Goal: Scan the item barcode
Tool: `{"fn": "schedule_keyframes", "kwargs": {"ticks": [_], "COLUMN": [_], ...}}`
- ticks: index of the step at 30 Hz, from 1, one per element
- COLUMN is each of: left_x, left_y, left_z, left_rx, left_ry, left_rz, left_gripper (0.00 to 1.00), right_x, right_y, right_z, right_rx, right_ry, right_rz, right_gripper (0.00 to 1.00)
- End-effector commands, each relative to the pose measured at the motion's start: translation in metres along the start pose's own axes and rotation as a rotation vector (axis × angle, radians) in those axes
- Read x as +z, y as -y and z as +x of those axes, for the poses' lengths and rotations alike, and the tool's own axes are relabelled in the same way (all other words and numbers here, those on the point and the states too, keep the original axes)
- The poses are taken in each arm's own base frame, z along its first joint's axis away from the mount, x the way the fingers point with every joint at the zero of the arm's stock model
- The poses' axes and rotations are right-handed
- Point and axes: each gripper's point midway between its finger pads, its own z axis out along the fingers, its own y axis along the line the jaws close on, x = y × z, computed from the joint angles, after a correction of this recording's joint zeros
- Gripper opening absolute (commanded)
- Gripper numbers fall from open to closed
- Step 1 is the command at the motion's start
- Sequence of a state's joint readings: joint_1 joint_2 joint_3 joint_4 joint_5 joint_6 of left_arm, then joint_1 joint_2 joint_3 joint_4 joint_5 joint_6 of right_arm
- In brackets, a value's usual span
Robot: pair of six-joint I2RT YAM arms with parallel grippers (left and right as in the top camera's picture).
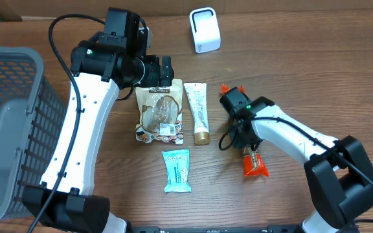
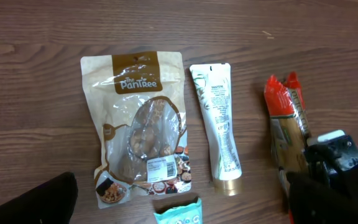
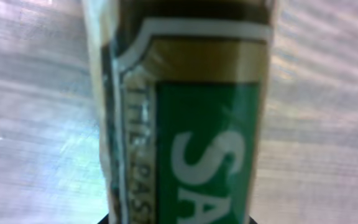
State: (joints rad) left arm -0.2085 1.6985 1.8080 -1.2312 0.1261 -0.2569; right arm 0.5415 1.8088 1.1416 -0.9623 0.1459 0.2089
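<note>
Well to the left of the tube point(image 1: 198, 111), a grey basket point(image 1: 5, 129) sits at the edge of the surface. The left arm rises from the near edge and leans inward. Its jaws point(image 1: 155, 72) hang spread wide with nothing in them, above the far end of the snack pouch point(image 1: 157, 113). That pouch lies flat just left of the tube. A teal sachet point(image 1: 177, 170) lies nearer the robot than the tube's gold cap, slightly to its left. Beyond the tube's far end, and well apart from it, stands the white scanner point(image 1: 204, 30).

The packet point(image 1: 254, 166) lies flat to the right of the tube and apart from it, roughly alongside but a little tilted. It has red ends and a green label. The right jaws point(image 1: 240, 111) are down around its middle, with one red tip showing beyond them and the other end sticking out toward the robot. The right wrist view is filled by the packet point(image 3: 191, 124), centred and very close. The jaws straddle it, but I cannot tell whether they have clamped onto it. The right arm reaches in from the near right corner, its white forearm stretched low toward the tube and its wrist bent down over the packet.
</note>
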Motion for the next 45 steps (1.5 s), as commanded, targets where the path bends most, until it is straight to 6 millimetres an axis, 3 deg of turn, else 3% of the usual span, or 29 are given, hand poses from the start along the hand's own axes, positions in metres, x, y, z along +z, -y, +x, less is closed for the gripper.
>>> {"fn": "schedule_keyframes", "kwargs": {"ticks": [1,7,13,21,25,28,33,37,45], "left_x": [0.002,0.002,0.002,0.002,0.002,0.002,0.002,0.002,0.002], "left_y": [-0.002,-0.002,-0.002,-0.002,-0.002,-0.002,-0.002,-0.002,-0.002], "left_z": [-0.002,-0.002,-0.002,-0.002,-0.002,-0.002,-0.002,-0.002,-0.002], "left_rx": [-0.016,-0.016,-0.016,-0.016,-0.016,-0.016,-0.016,-0.016,-0.016], "left_ry": [0.001,0.001,0.001,0.001,0.001,0.001,0.001,0.001,0.001], "left_rz": [-0.008,-0.008,-0.008,-0.008,-0.008,-0.008,-0.008,-0.008,-0.008], "left_gripper": [1.0,1.0,1.0,1.0,1.0,1.0,1.0,1.0,0.99], "right_x": [-0.026,-0.115,-0.191,-0.245,-0.27,-0.284,-0.29,-0.268,-0.269], "right_y": [-0.02,-0.04,-0.021,-0.018,-0.016,-0.014,-0.014,0.0,0.032], "right_z": [-0.018,-0.056,-0.089,-0.102,-0.11,-0.115,-0.133,-0.166,-0.214], "right_rx": [0.009,-0.045,0.002,-0.067,-0.094,-0.114,-0.137,-0.041,0.069], "right_ry": [0.005,0.089,0.226,0.352,0.424,0.477,0.556,0.608,0.814], "right_rz": [-0.147,-0.47,-0.661,-0.903,-0.942,-0.937,-0.935,-0.748,-0.222], "right_gripper": [0.04,0.04,0.04,0.03,0.03,0.03,0.03,0.03,0.03]}}
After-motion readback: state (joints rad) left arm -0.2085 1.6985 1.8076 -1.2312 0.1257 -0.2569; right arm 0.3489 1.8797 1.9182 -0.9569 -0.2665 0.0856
